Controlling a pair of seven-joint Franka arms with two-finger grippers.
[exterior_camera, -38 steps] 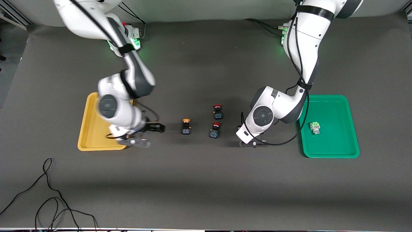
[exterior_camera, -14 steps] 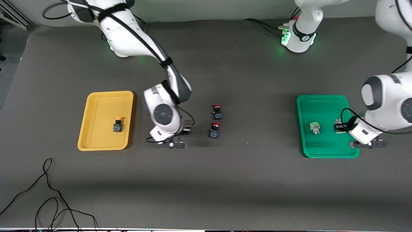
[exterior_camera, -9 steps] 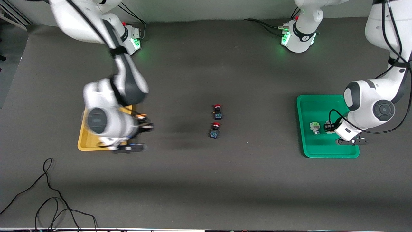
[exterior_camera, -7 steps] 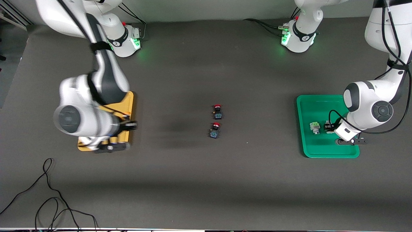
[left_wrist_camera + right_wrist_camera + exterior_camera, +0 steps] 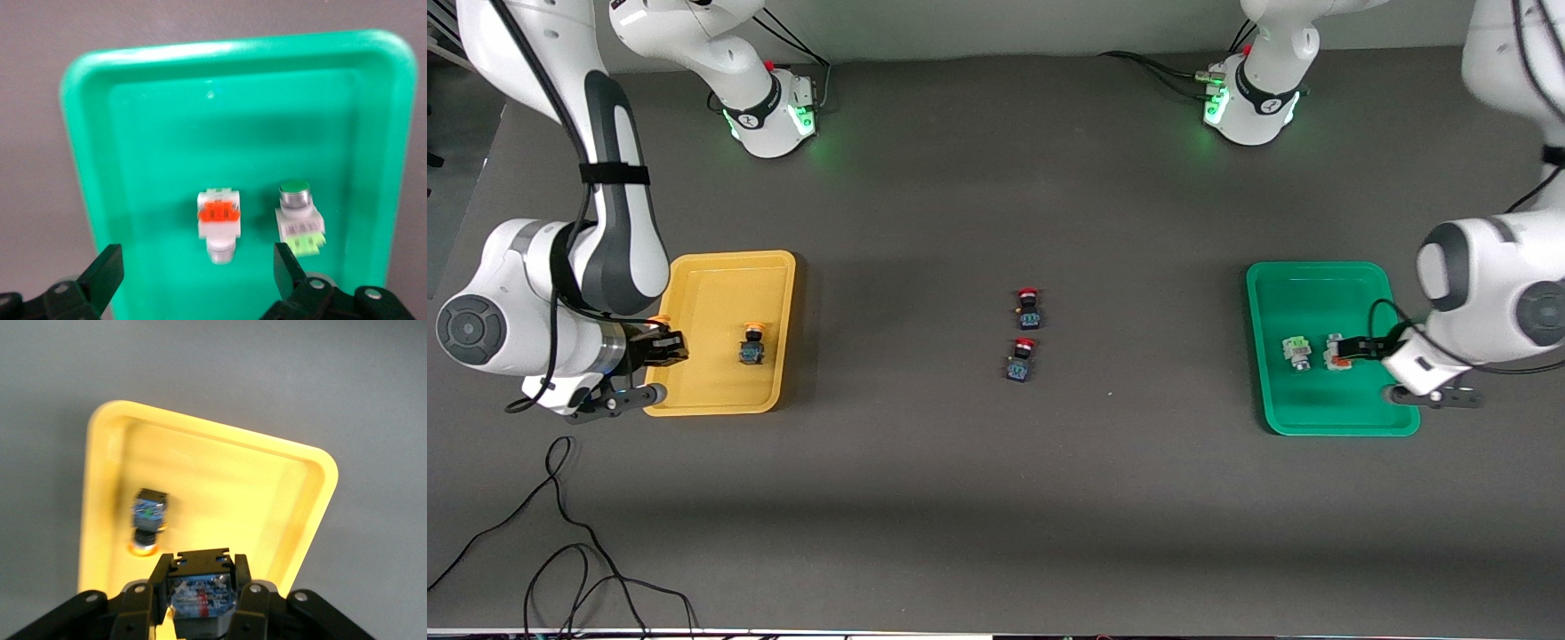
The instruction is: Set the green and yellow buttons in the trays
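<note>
A yellow button (image 5: 200,593) is gripped by the right gripper (image 5: 660,348) over the yellow tray (image 5: 720,404); another (image 5: 751,345) lies inside. The left gripper (image 5: 193,283) is held open over the green tray (image 5: 1316,277), where two pale buttons (image 5: 1296,352) lie.

No legible text, label or number (stickers only smudges)

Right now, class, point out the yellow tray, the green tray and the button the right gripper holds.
yellow tray (image 5: 713,276): front view, bare floor toward the robots' bases.
green tray (image 5: 1316,293): front view, bare floor.
yellow-capped button (image 5: 200,593): right wrist view, black body between the right gripper (image 5: 200,600) fingers.
</note>
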